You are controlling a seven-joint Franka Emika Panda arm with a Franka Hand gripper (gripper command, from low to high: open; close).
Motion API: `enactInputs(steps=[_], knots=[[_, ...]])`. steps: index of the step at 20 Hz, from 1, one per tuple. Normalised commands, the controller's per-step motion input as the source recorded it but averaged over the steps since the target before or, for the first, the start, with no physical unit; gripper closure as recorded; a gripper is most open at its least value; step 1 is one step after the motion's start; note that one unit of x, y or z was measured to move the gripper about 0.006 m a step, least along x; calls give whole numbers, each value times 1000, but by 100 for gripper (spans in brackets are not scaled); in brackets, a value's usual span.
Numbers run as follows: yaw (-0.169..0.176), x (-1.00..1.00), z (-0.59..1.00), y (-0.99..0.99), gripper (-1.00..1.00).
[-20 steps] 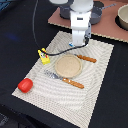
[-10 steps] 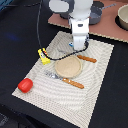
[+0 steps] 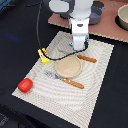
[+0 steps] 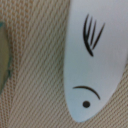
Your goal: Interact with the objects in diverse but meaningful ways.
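Two brown-handled utensils [image 3: 70, 80] flank the tan round plate [image 3: 68, 67] on your woven placemat [image 3: 65, 100]; the nearer one's long axis runs from its metal head towards the exterior view's right. The fingers [image 3: 78, 46], low over the mat's far side, are hidden, so you cannot tell their state. The red tomato [image 3: 25, 85] sits at the mat's left edge, the yellow block [image 3: 44, 56] farther back.

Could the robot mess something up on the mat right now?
Maybe. The arm hangs low over the mat, right beside the round plate and the brown-handled knife, so it could bump them out of place. The claw is hidden behind the arm, and the wrist view shows mostly the mat, so a grab may miss. The tomato sits near the mat's edge and might roll off if nudged.
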Motion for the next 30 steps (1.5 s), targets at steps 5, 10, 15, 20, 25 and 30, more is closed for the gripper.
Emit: enactInputs(steps=[5,10,15,20,25,30], knots=[[0,126,-245,2,100],[2,54,466,25,100],[3,-29,1000,196,100],[29,-109,1000,349,100],[15,-78,908,244,100],[0,18,553,-3,100]])
